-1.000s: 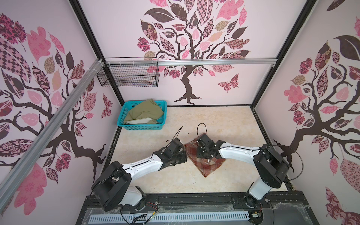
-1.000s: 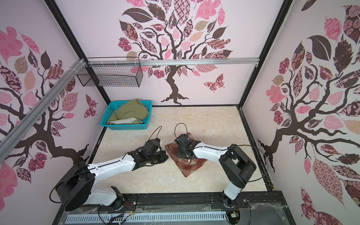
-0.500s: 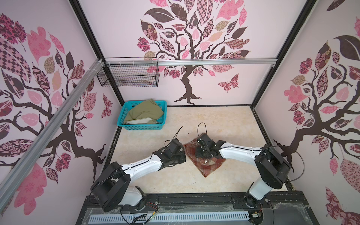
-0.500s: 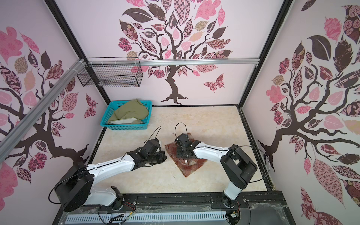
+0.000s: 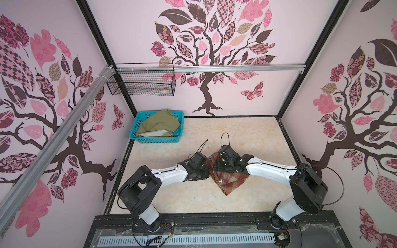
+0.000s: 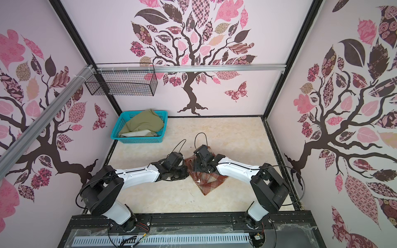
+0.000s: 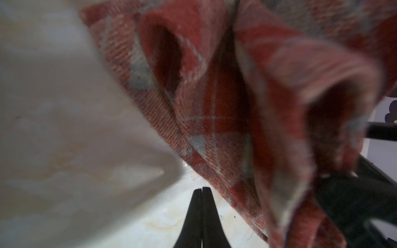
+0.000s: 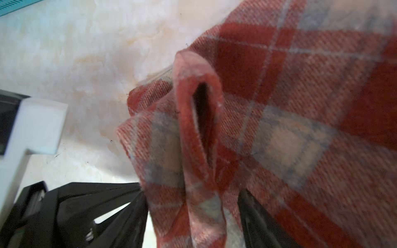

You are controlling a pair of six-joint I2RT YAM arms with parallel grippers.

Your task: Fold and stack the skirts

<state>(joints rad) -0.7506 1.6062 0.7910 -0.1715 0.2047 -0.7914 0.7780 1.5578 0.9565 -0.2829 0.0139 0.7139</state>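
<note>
**Item 1: plaid skirt** (image 5: 228, 182). Lies on the desk (image 5: 247, 133), centre-front, in a rough diamond. The near corner is flat. The end under both wrists is bunched, with open loops of cloth standing up.

**Item 2: olive skirt** (image 5: 160, 124). Heaped in the turquoise basket (image 5: 156, 140) at the back-left corner, unfolded, well apart from item 1.

**Item 3: left hand** (image 7: 202, 189). Clenched and empty, tips over bare desk just beside the plaid's edge.

**Item 4: right hand** (image 8: 192, 191). Jaws are spread with a raised fold of plaid between the fingers (image 8: 129, 210). The cloth looks slack, so it reads as released, not pinched.

**Step (est.):** letting go after a fold on the plaid. The olive skirt is not yet begun.

**Handling notes:**
- Lift the right hand straight up and clear. The woolly nap may snag a finger and drag the fold open.
- Use the clenched left hand as a presser: sweep along the bunched edge to flatten the loops before any further fold.
- The fabric looks thick and springy, so expect rebound. Press the crease, don't just drop it.
- Square the edges now, since the olive skirt must sit on top w/o sliding.
</note>
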